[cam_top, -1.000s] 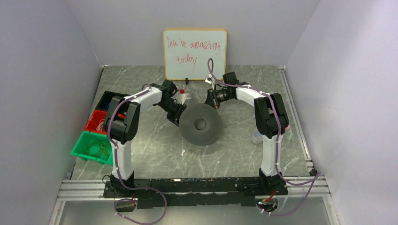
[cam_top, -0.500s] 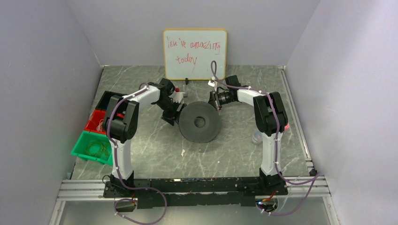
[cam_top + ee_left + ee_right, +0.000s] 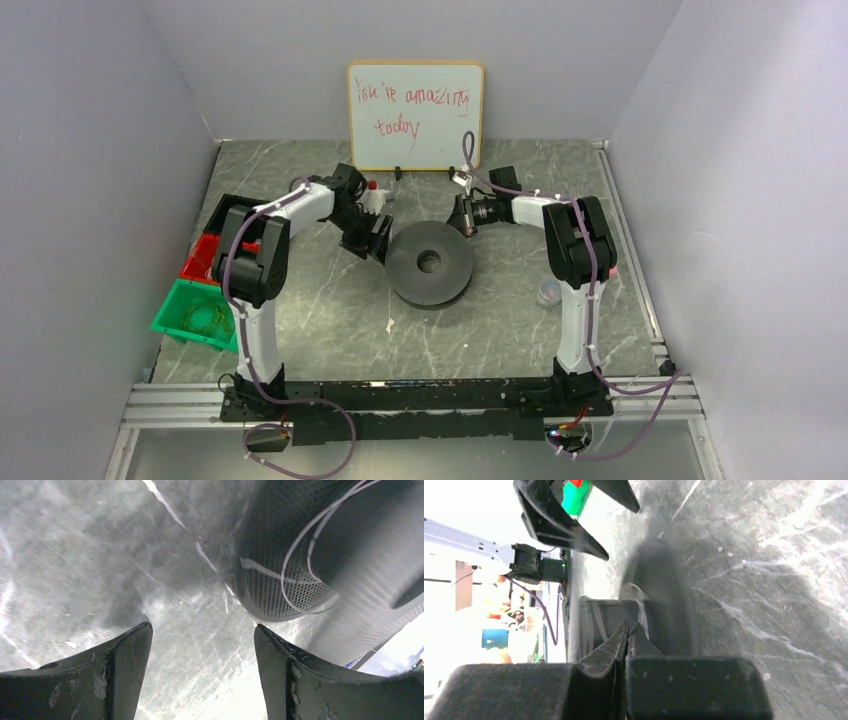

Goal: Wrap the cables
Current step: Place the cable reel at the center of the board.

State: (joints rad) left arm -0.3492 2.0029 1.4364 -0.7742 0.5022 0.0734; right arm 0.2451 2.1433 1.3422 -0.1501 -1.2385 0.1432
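The black spool [image 3: 430, 263] is tipped, not yet flat, over the middle of the table. Thin whitish cables [image 3: 286, 560] loop loosely over the spool [image 3: 310, 587] and its perforated core in the left wrist view. My left gripper [image 3: 377, 238] sits just left of the spool, open, and the left wrist view shows that gripper [image 3: 202, 626] with only bare table between its fingers. At the spool's far right rim, my right gripper [image 3: 462, 214] is shut. In the right wrist view a whitish strand [image 3: 640, 611] runs up to the tips of my right gripper [image 3: 629, 626]; whether it is pinched does not show.
A whiteboard [image 3: 415, 116] leans on the back wall. Green [image 3: 195, 318], red [image 3: 205, 262] and black [image 3: 228, 212] bins stand along the left edge. A small clear cup [image 3: 547, 293] sits beside the right arm. Walls close in on both sides.
The spool, tipped up towards the camera a second ago, is dropping back but not yet flat. My left gripper opened, let go of its rim and drew back left. The right gripper shifted slightly right.
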